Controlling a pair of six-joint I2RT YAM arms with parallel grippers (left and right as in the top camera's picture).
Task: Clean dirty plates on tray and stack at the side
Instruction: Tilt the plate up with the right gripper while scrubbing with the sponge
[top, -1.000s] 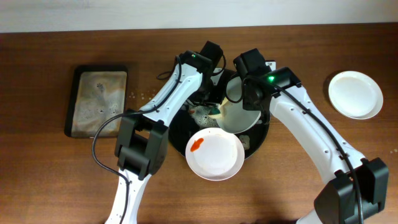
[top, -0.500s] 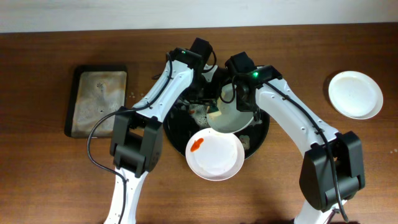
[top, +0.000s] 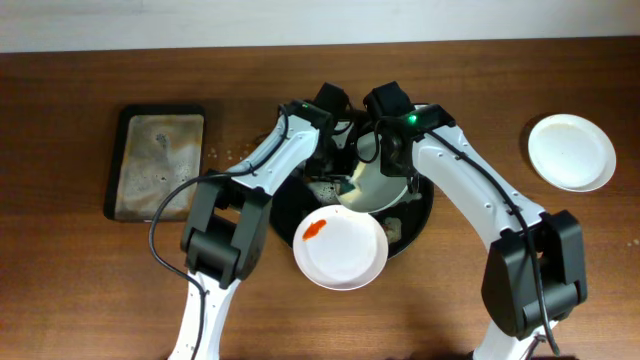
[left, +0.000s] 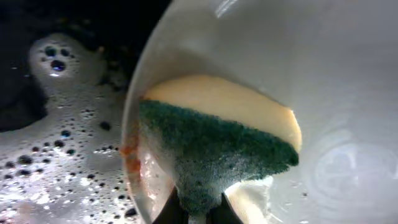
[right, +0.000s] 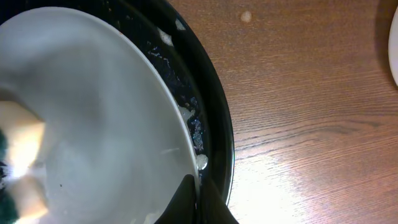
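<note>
A tilted white plate (top: 378, 182) stands over the round black tray (top: 422, 215). My right gripper (right: 198, 193) is shut on this plate's rim (right: 106, 112). My left gripper (left: 198, 208) is shut on a green and yellow sponge (left: 217, 143), which presses against the inner face of the same plate (left: 323, 93) near its edge, where an orange smear shows. A second plate (top: 340, 248) with a red smear lies at the tray's front, overhanging the rim. A third, plain white plate (top: 571, 151) rests on the table at the far right.
A rectangular dark pan with a stained inside sits at the left of the wooden table. Soapy foam (left: 56, 155) covers parts of the black tray's floor. The tray's raised rim (right: 217, 124) runs just beside the held plate.
My right arm has come down with the tilted plate. My left gripper has moved slightly with the sponge against it. The smeared plate at the front has slid a little left.
</note>
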